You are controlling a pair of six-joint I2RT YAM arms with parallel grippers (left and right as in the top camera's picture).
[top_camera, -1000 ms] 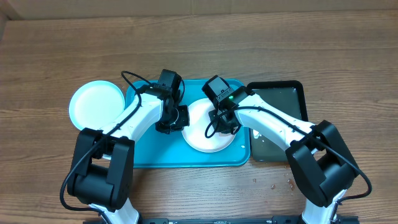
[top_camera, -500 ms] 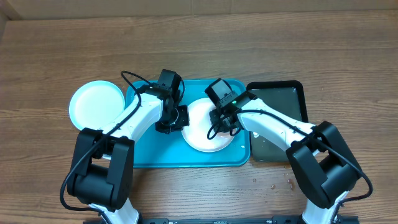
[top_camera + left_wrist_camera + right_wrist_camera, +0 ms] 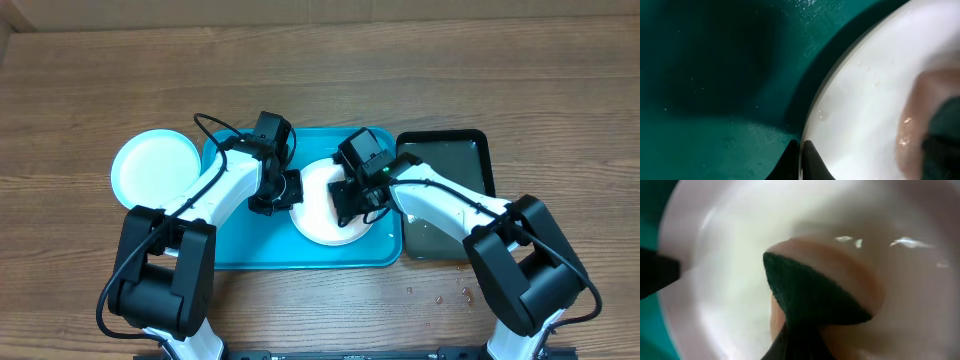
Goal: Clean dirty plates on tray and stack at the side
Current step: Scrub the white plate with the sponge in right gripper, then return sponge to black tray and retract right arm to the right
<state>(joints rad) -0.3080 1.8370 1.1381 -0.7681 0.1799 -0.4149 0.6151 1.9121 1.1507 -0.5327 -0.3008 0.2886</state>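
left gripper (image 3: 801,156): clamped on left rim of white plate (image 3: 318,228) | right gripper (image 3: 795,347): clamped on sponge (image 3: 810,297), sponge on this plate | white plate: in tray (image 3: 250,250), right half | other white plate (image 3: 155,168): on table (image 3: 320,70), touching tray's left edge

We find the middle of the turquoise tray (image 3: 250,250) crowded: the left gripper (image 3: 291,190) pinches the left rim of the white plate (image 3: 322,228), the right gripper (image 3: 350,205) presses a sponge (image 3: 810,295) into its middle, and the left arm (image 3: 215,190) slants over the tray's left part. A pale plate (image 3: 155,170) touches the tray's left edge and a black tray (image 3: 455,160), under the right arm (image 3: 440,205), sits just beside its right edge, so we get no lane at either side. We have room over the tray's bare front strip and over the table (image 3: 320,70) beyond the tray.
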